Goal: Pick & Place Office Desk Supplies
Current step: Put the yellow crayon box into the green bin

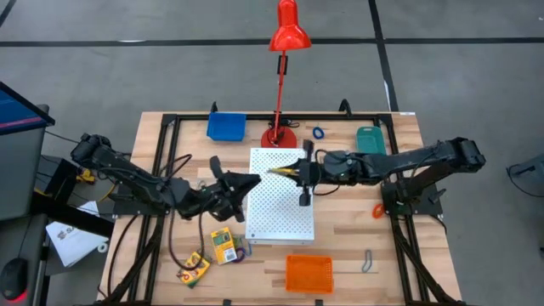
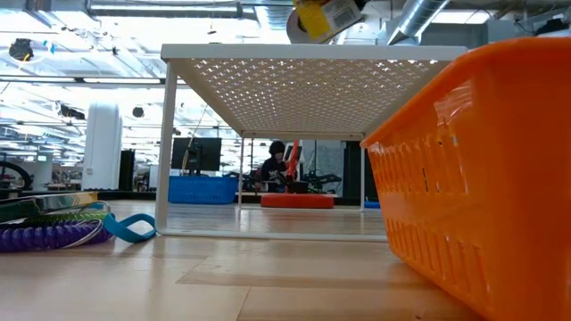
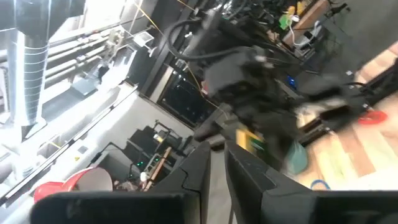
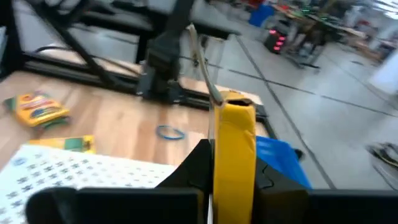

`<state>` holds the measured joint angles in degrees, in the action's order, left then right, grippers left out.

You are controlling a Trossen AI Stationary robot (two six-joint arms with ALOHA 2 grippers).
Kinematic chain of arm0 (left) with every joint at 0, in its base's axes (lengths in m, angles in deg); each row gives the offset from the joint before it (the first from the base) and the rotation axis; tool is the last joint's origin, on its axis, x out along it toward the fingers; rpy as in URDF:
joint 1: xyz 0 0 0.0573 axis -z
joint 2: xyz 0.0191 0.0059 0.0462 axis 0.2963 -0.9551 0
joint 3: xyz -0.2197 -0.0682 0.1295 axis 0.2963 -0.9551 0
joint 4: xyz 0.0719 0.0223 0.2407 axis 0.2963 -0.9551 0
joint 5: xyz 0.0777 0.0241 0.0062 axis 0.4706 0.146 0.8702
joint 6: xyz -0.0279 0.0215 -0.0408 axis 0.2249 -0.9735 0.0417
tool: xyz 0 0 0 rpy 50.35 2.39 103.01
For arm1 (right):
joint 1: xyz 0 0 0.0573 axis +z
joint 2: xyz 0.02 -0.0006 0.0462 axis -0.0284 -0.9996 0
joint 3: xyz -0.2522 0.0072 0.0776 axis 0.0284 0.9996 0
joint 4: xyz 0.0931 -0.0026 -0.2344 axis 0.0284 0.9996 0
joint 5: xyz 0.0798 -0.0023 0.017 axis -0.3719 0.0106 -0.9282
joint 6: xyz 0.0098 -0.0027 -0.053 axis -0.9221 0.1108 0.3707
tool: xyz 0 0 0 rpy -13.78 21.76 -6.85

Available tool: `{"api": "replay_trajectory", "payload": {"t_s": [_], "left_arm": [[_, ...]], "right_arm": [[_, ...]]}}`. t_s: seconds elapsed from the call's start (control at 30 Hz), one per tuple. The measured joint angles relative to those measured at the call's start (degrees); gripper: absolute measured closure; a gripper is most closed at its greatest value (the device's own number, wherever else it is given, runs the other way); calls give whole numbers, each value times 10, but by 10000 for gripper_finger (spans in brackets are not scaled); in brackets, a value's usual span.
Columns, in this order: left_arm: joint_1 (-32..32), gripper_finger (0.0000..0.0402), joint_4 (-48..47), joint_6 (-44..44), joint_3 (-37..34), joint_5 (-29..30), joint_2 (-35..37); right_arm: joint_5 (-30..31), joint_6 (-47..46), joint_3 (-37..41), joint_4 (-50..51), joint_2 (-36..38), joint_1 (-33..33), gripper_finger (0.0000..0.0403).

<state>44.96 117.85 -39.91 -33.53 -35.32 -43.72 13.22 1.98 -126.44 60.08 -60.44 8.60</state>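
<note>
Three small yellow-and-green cardboard crayon boxes show from above: one (image 1: 223, 246) lies flat on the wooden table (image 1: 399, 255) just beside the left front corner of the large white perforated board (image 1: 280, 195), one (image 1: 195, 269) lies nearer the table's front left edge, and the third crayon box (image 1: 282, 170) is held up over the board's rear half. There are three small plastic trays: a blue tray (image 1: 226, 126) at the rear left, a teal tray (image 1: 371, 138) at the rear right, and an orange mesh tray (image 1: 308, 273) at the front. A thin blue loop (image 1: 318, 133) lies near the red desk lamp (image 1: 285, 51), an orange clip (image 1: 377, 210) lies on the right side of the table, and a grey clip (image 1: 367, 260) lies near the front right.

The held box's long axis runs roughly left to right across the board, pointing away from the right arm toward the left arm.

The right gripper (image 1: 293, 170) is closed on that box, its dark fingers (image 4: 199, 163) pressed against the box's broad faces in the right wrist view. The left gripper (image 1: 252, 181) hovers over the board's left edge just short of the box; its fingers (image 3: 196, 171) look nearly together with nothing between them, though that view is blurred.
</note>
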Motion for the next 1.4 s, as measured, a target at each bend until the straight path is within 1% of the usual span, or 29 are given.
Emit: {"api": "replay_trajectory", "payload": {"t_s": [0.17, 0.33, 0.47, 0.53, 0.7, 0.8, 0.87, 0.9, 1.0, 1.1, 1.17, 1.3, 1.4], "left_arm": [[28, 353, -16, 36, -42, 12, 41], [46, 357, -15, 79, -89, 12, 82], [54, 362, -14, 105, -119, 12, 108], [55, 364, -13, 117, -129, 12, 114], [65, 368, -11, 123, -144, 12, 118], [71, 369, -10, 129, -144, 12, 117], [73, 368, -4, 129, -144, 12, 117], [73, 369, -1, 128, -144, 12, 117], [73, 371, 2, 129, -144, 12, 117], [73, 373, 2, 131, -144, 12, 117], [73, 373, 2, 133, -144, 12, 117], [73, 371, -1, 147, -144, 11, 117], [77, 371, -8, 154, -144, 11, 117]], "right_arm": [[57, -41, 0, 82, 58, -6, 361], [159, -111, 0, 177, 113, -20, 374], [234, -206, 0, 265, 154, -53, 375], [256, -268, 0, 320, 170, -80, 369], [256, -374, 0, 473, 178, -172, 364], [254, -399, 0, 518, 164, -226, 372], [246, -407, 0, 530, 150, -263, 373], [233, -409, 0, 536, 141, -286, 373], [172, -413, 0, 567, 102, -357, 367], [169, -411, 0, 602, 56, -415, 364], [167, -405, 0, 608, 27, -445, 365], [162, -406, 0, 619, -25, -488, 369], [146, -421, 0, 637, -60, -516, 368]]}}
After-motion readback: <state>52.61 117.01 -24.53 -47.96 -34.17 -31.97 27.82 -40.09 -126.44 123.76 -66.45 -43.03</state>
